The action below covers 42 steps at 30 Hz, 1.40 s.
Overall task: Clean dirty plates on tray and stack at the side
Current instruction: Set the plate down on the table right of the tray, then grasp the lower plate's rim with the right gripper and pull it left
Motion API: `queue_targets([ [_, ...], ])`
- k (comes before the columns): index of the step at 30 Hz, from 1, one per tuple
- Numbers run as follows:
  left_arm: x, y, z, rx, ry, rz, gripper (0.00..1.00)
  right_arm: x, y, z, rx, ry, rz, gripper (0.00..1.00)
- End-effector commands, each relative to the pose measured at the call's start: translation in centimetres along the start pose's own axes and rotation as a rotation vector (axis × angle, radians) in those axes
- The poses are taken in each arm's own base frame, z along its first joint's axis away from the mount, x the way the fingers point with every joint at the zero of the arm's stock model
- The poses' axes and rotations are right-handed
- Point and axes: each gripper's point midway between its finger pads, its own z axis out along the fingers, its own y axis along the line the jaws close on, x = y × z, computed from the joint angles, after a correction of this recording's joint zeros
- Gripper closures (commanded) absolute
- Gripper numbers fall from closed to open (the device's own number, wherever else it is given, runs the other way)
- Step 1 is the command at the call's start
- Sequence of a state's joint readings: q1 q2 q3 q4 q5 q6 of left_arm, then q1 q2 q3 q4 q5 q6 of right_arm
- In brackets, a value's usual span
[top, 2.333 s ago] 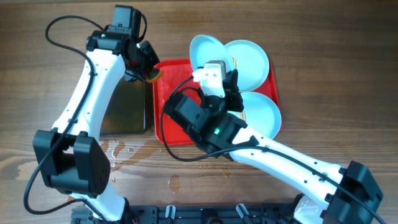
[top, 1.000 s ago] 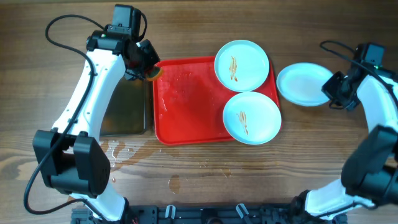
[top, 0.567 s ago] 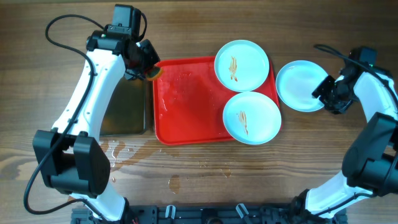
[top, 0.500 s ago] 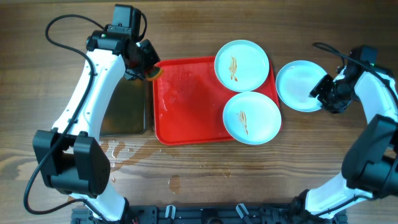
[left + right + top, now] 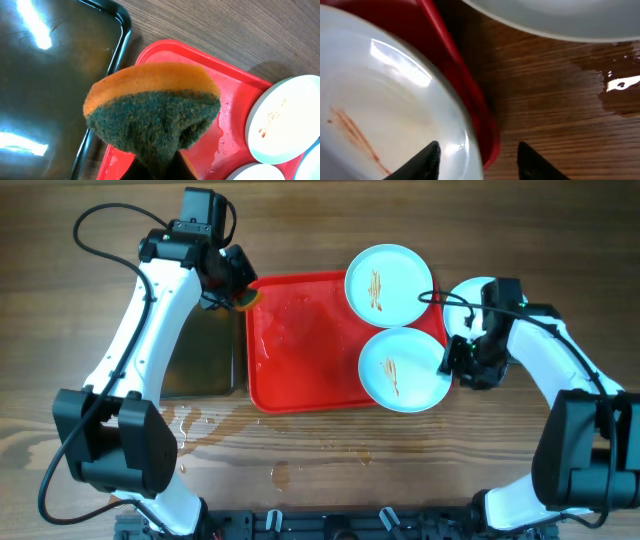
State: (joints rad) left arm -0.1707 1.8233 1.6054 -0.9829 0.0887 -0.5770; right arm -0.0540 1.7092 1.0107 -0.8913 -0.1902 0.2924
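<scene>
Your right tool [image 5: 480, 162] has its fingers apart, one fingertip [image 5: 427, 160] over the near plate [image 5: 380, 115] and the other over the bare tabletop [image 5: 545, 100], so the plate's edge and the tray [image 5: 465, 85] rim lie between them. I cannot tell whether either finger touches. That plate carries a thin brown streak and sits at the tray's right front corner. Overhead, a second streaked plate [image 5: 389, 284] lies just behind it on the tray, their rims meeting. The third plate [image 5: 466, 308] rests on the tabletop just beside the tray's right edge, partly under your right arm, and shows no streak where it is visible. A wet patch [image 5: 615, 85] shines on the wood near it.

Your left tool [image 5: 235, 290] is clamped on the sponge [image 5: 155, 110], green face toward its camera, held over the tray's left rear corner beside the black pan [image 5: 200, 355].
</scene>
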Motion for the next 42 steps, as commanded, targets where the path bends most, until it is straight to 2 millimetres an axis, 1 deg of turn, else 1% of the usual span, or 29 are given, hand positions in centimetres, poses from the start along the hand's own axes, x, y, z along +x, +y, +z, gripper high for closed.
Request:
queue_targets([
  [1, -0.2, -0.3, -0.2, 0.013, -0.005, 0.024, 0.96, -0.1, -0.4, 0.5, 0.016, -0.016, 0.009, 0.63],
  [2, -0.2, -0.3, -0.2, 0.013, -0.005, 0.024, 0.96, -0.1, -0.1, 0.5, -0.002, -0.013, -0.006, 0.71],
  [6, -0.2, -0.3, -0.2, 0.013, -0.005, 0.024, 0.96, 0.0, 0.0, 0.5, -0.008, -0.007, -0.008, 0.90],
  [7, -0.2, -0.3, -0.2, 0.013, -0.005, 0.023, 0.96, 0.1, 0.0, 0.5, -0.007, -0.005, -0.008, 0.94],
  [8, -0.2, -0.3, -0.2, 0.013, -0.005, 0.023, 0.96, 0.2, 0.0, 0.5, -0.007, -0.002, -0.008, 0.96],
  [10, -0.2, -0.3, -0.2, 0.013, -0.005, 0.024, 0.96, 0.4, 0.1, 0.5, -0.014, 0.009, -0.022, 0.96],
  [12, -0.2, -0.3, -0.2, 0.013, -0.005, 0.023, 0.96, 0.7, 0.9, 0.2, -0.056, 0.027, -0.058, 0.96],
  [16, -0.2, -0.3, -0.2, 0.012, -0.003, 0.023, 0.96, 1.3, 3.0, -1.6, -0.102, 0.019, -0.102, 0.96],
  [18, -0.1, -0.2, -0.2, 0.010, -0.001, 0.023, 0.96, 2.1, 4.4, -2.3, -0.105, 0.007, -0.149, 0.96],
  [20, -0.1, -0.3, -0.2, 0.009, 0.001, 0.024, 0.96, 3.0, 6.7, -2.5, -0.115, -0.009, -0.177, 0.96],
  [21, 0.0, -0.3, -0.2, 0.010, 0.001, 0.026, 0.96, 3.2, 7.8, -2.4, -0.122, -0.019, -0.186, 0.96],
  [22, 0.0, -0.3, -0.2, 0.010, 0.001, 0.026, 0.96, 3.3, 9.4, -2.2, -0.136, -0.039, -0.200, 0.96],
  [25, 0.0, -0.4, -0.2, 0.010, 0.002, 0.028, 0.96, 3.1, 12.9, -0.9, -0.125, -0.119, -0.189, 0.96],
  [27, 0.1, -0.4, -0.2, 0.010, 0.003, 0.028, 0.96, 3.0, 15.1, 0.4, -0.115, -0.168, -0.179, 0.96],
  [28, 0.1, -0.4, -0.1, 0.009, 0.003, 0.027, 0.96, 3.4, 16.2, 1.6, -0.114, -0.165, -0.187, 0.96],
  [30, 0.2, -0.4, -0.1, 0.007, 0.007, 0.029, 0.96, 3.6, 16.3, 2.5, -0.095, -0.140, -0.177, 0.96],
  [32, 0.5, -0.5, 0.1, 0.005, 0.015, 0.035, 0.96, 3.2, 16.2, 2.5, -0.091, -0.117, -0.165, 0.96],
  [33, 0.7, -0.7, 0.2, 0.006, 0.016, 0.041, 0.96, 3.0, 16.3, 2.6, -0.097, -0.107, -0.168, 0.95],
  [34, 0.8, -0.8, 0.4, 0.007, 0.018, 0.046, 0.96, 2.9, 16.5, 2.5, -0.105, -0.103, -0.176, 0.92],
  [37, 1.4, -1.4, 0.5, 0.012, 0.024, 0.063, 0.96, 3.0, 16.8, 2.4, -0.116, -0.094, -0.182, 0.66],
  [38, 1.6, -1.5, 0.5, 0.012, 0.025, 0.068, 0.96, 3.0, 17.1, 2.2, -0.131, -0.092, -0.199, 0.62],
  [40, 1.8, -1.8, 0.6, 0.014, 0.028, 0.076, 0.96, 2.5, 18.2, 1.4, -0.160, -0.107, -0.214, 0.57],
  [42, 2.2, -1.9, 0.8, 0.012, 0.036, 0.083, 0.96, 1.9, 18.9, 1.0, -0.179, -0.130, -0.221, 0.57],
])
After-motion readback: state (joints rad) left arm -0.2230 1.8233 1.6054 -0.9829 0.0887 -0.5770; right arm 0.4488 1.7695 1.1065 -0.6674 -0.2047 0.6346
